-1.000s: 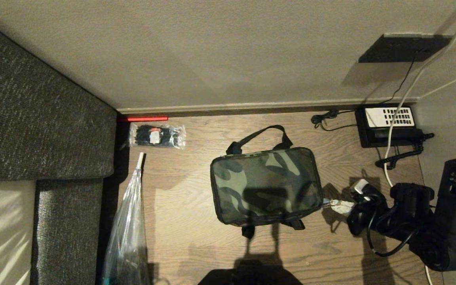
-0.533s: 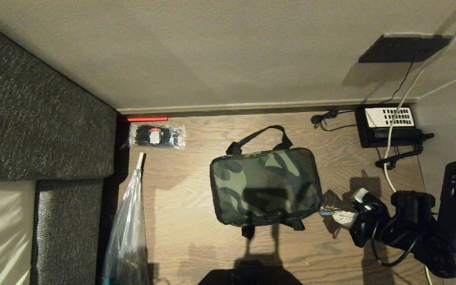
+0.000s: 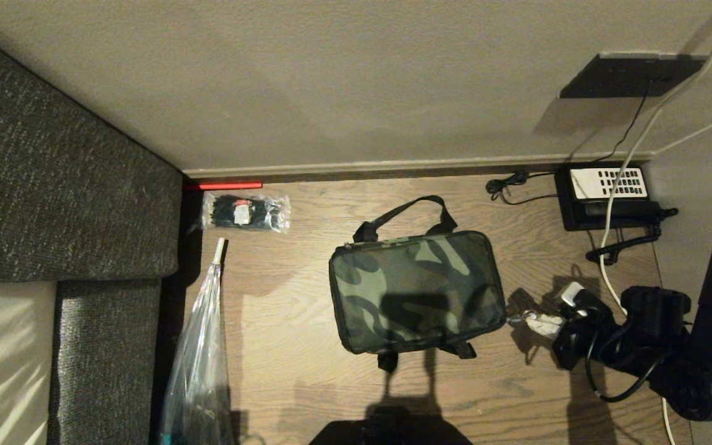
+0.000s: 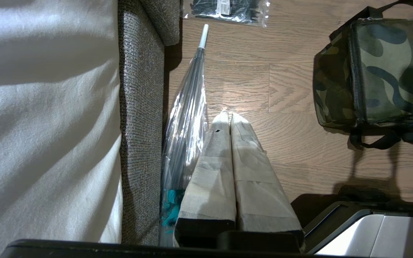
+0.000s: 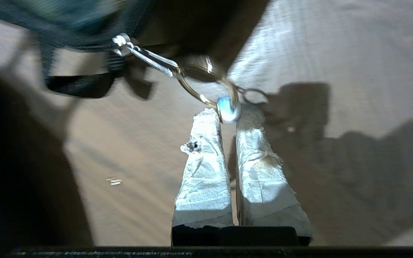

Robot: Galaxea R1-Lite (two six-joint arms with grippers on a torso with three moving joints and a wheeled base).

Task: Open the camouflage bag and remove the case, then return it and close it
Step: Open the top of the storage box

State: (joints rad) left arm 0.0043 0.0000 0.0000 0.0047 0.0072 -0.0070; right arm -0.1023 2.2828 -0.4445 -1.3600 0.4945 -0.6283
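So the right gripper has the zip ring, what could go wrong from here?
The right gripper pinches only the thin ring of the zip pull at its fingertips, so it may slip out. Nothing pins the camouflage bag, with the left gripper parked away, so the bag may drag along. The white cable lies near the arm.

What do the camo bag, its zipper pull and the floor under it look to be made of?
The camouflage bag looks like soft woven fabric, matte, with black webbing trim and straps. The zipper pull seems to be metal: shiny silver links and a ring with a pale blue bead, pinched in the right gripper. The floor looks like wood or wood-look planks, with visible grain and seams.
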